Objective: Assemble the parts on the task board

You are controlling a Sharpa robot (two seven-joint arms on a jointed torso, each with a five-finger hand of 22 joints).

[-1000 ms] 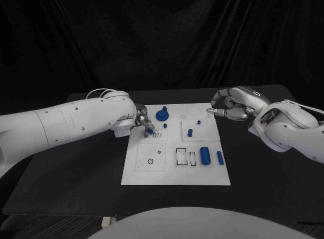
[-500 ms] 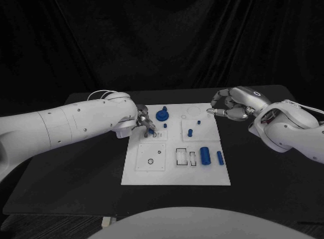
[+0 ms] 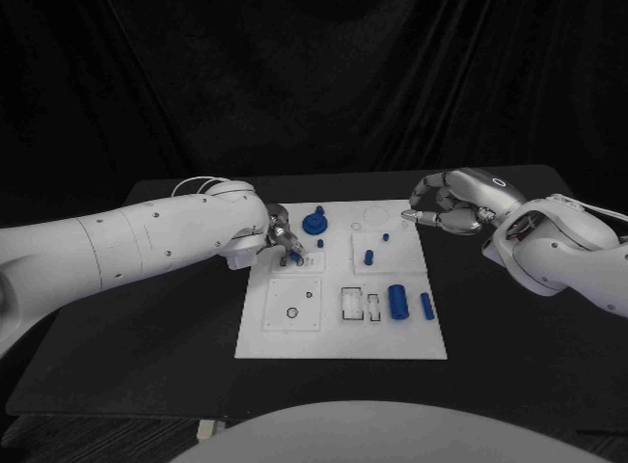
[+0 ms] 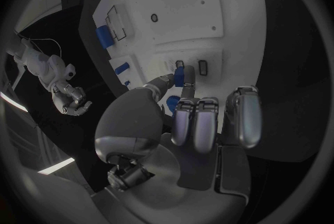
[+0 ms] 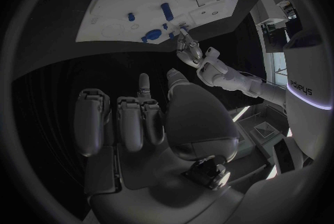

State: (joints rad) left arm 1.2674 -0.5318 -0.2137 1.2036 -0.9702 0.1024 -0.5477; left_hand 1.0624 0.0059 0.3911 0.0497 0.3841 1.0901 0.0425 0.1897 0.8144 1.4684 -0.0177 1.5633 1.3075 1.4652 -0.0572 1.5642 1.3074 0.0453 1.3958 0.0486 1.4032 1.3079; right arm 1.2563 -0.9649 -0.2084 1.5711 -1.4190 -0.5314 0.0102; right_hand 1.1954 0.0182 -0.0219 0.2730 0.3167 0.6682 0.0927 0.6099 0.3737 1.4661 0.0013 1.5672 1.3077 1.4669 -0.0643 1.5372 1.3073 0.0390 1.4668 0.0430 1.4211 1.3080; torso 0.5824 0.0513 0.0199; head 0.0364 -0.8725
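Step in hand: the left hand (image 3: 281, 241) was setting a small blue peg (image 4: 178, 75) into one of the little slots near the far left part of the white board (image 3: 341, 342); this looked like an insertion under way, not yet finished.
Left hand: it pinched the peg between thumb and one finger, the other fingers (image 4: 196, 121) curled in alongside; the peg's tip sat right at the slots (image 4: 202, 67).
Right hand: the right hand (image 3: 446, 204) hovered off the far right corner of the board, fingers curled in, holding nothing.
Parts: a blue knob (image 3: 314, 223) stood just beside the left hand; a thick blue cylinder (image 3: 395, 301) and a thin blue rod (image 3: 426, 306) lay on the near right of the board.
Next move: probably line the peg up over its slot, press straight down, then let go.
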